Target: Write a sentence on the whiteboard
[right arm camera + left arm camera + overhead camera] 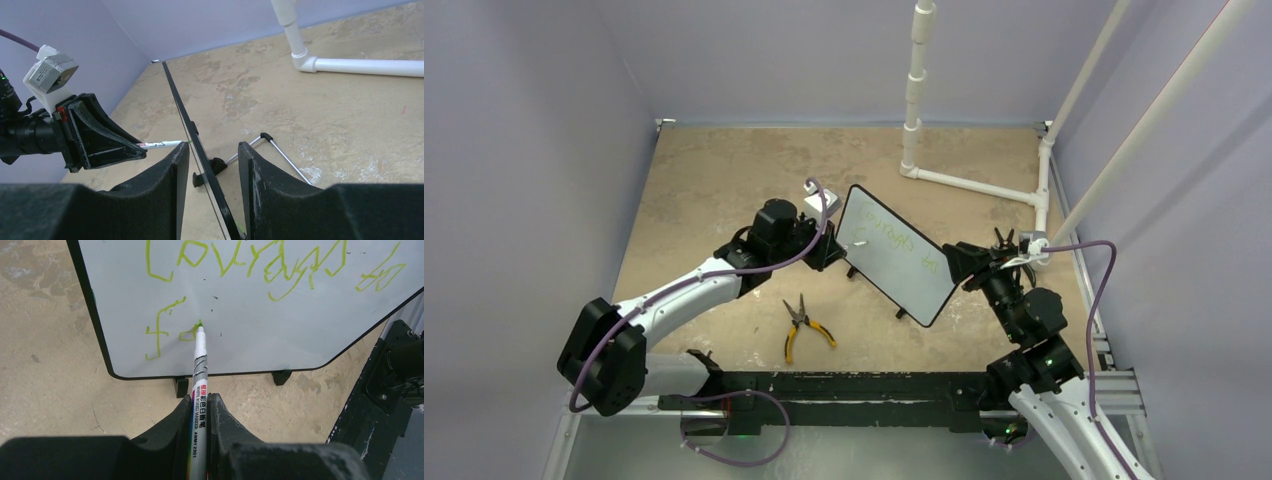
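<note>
Left gripper (200,407): jaws pressed onto marker (200,357); barrel aimed squarely at the whiteboard (310,325), green tip touching its face low down.
Sentence (240,260): top row written, second row barely begun at the tip; blank face runs from there toward the whiteboard's far end, judged the stroke direction.
Right gripper (213,150): jaws spread, straddling that far edge.
Pliers (805,327): in front of the whiteboard, off the stroke path.
Pipe frame (969,183): behind it.

I see a white-grey whiteboard (894,255) framed black, yellow-green sentence (265,270), white green-tipped marker (200,360), mottled tan table (704,180), yellow-handled pliers (802,325)
</note>
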`<act>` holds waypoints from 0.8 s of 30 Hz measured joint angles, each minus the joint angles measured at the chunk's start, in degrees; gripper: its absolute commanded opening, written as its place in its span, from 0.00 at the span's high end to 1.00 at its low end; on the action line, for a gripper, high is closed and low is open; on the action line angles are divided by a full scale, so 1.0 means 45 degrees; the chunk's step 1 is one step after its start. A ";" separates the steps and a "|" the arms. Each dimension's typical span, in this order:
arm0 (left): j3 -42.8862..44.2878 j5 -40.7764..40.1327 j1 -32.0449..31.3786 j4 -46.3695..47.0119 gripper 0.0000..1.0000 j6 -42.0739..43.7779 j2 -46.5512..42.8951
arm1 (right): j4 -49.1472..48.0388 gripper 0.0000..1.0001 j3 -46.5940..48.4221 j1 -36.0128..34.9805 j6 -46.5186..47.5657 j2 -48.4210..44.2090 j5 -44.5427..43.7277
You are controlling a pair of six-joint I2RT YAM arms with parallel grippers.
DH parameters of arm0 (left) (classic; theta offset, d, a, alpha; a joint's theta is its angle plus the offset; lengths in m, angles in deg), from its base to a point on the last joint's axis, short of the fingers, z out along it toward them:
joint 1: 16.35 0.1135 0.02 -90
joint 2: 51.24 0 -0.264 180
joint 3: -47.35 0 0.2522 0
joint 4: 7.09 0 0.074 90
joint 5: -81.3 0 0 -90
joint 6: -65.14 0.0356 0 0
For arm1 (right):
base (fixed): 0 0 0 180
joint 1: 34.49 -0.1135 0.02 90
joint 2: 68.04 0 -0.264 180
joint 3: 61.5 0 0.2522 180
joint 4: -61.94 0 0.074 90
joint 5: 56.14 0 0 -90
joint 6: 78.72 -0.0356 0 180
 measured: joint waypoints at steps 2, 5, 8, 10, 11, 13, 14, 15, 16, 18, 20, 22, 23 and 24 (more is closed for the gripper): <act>0.0000 0.0053 -0.0019 0.0000 1.00 0.0000 0.0029 | 0.0000 0.56 0.0000 0.0000 0.0000 0.0000 0.0000; 0.0000 0.0131 -0.0039 0.0000 1.00 0.0000 0.0068 | 0.0000 0.56 0.0000 0.0000 0.0000 0.0000 0.0000; 0.0000 0.0219 -0.0117 0.0000 1.00 0.0000 0.0112 | 0.0000 0.57 0.0000 0.0000 0.0000 0.0000 0.0000; 0.0000 0.0253 -0.0180 -0.0005 1.00 0.0000 0.0131 | 0.0000 0.56 0.0000 0.0000 0.0000 0.0000 0.0005; 0.0000 0.0253 -0.0189 -0.0010 1.00 0.0000 0.0136 | 0.0000 0.56 0.0000 0.0000 0.0000 0.0000 0.0005; 0.0000 0.0243 -0.0238 -0.0039 1.00 0.0000 0.0141 | 0.0000 0.57 0.0000 0.0000 0.0000 0.0000 0.0000; 0.0000 0.0238 -0.0248 -0.0053 1.00 0.0000 0.0141 | 0.0000 0.56 0.0000 0.0000 0.0000 0.0000 0.0000; 0.0000 0.0219 -0.0267 -0.0092 1.00 0.0000 0.0136 | 0.0000 0.56 0.0000 0.0000 0.0000 0.0000 0.0005; 0.0000 0.0185 -0.0272 -0.0141 1.00 0.0000 0.0136 | 0.0000 0.57 0.0000 0.0000 0.0000 0.0000 0.0005; 0.0000 0.0078 -0.0277 -0.0243 1.00 0.0000 0.0136 | 0.0000 0.56 0.0000 0.0000 0.0000 0.0000 0.0005; 0.0000 -0.0029 -0.0277 -0.0393 1.00 0.0000 0.0141 | 0.0000 0.56 0.0000 0.0000 0.0000 0.0000 0.0000; 0.0000 -0.0141 -0.0277 -0.0622 1.00 0.0000 0.0146 | 0.0000 0.56 0.0000 0.0000 0.0000 0.0000 0.0000; -0.0005 -0.0160 -0.0277 -0.0709 1.00 -0.0005 0.0151 | 0.0000 0.56 0.0000 0.0000 0.0000 0.0000 0.0000; -0.0005 -0.0194 -0.0277 -0.0772 1.00 -0.0005 0.0160 | 0.0000 0.56 0.0000 0.0000 0.0000 0.0000 0.0005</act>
